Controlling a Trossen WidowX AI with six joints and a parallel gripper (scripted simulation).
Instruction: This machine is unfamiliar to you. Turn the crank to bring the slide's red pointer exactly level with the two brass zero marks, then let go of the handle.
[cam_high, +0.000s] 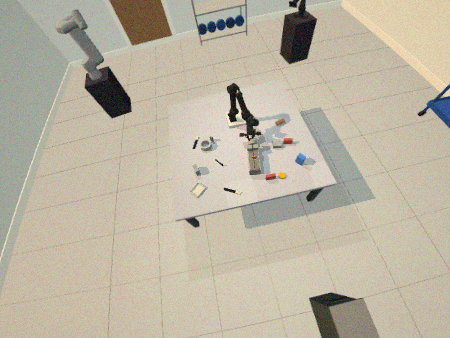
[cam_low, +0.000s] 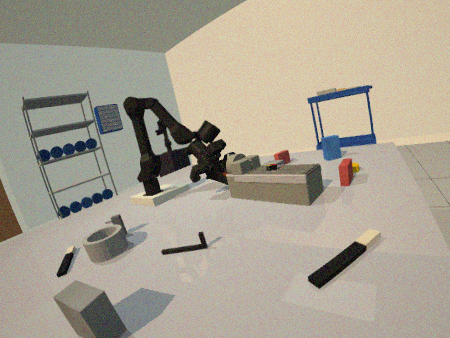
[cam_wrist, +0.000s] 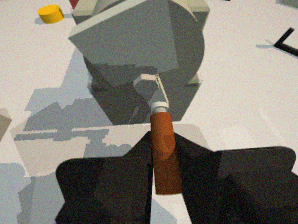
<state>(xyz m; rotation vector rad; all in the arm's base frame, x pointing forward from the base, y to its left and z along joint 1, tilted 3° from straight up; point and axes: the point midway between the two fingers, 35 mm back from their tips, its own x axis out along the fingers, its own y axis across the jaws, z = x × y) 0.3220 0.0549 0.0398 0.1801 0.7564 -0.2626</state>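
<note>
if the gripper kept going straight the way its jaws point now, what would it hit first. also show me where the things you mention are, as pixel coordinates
Probably the gray machine's crank end (cam_wrist: 125, 45), just beyond the orange handle (cam_wrist: 164, 135) it grips; depth is unclear.

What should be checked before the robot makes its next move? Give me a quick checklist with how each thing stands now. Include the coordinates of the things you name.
1. Black two-fingered tool (cam_high: 250, 135) (cam_low: 223, 176) (cam_wrist: 158, 134) shut on the orange-brown cylindrical crank handle (cam_wrist: 165, 142): ok.
2. Handle lying between both fingers, not beside them: ok.
3. Long grey box-shaped machine (cam_high: 255, 165) (cam_low: 275, 190) upright on the pale table (cam_high: 220, 202) (cam_low: 240, 295): ok.
4. Red pointer level with both brass zero marks: cannot tell, too small from above and out of the wrist view.
5. Handle let go, the task's last step: not ok, the tool is on it.
</note>
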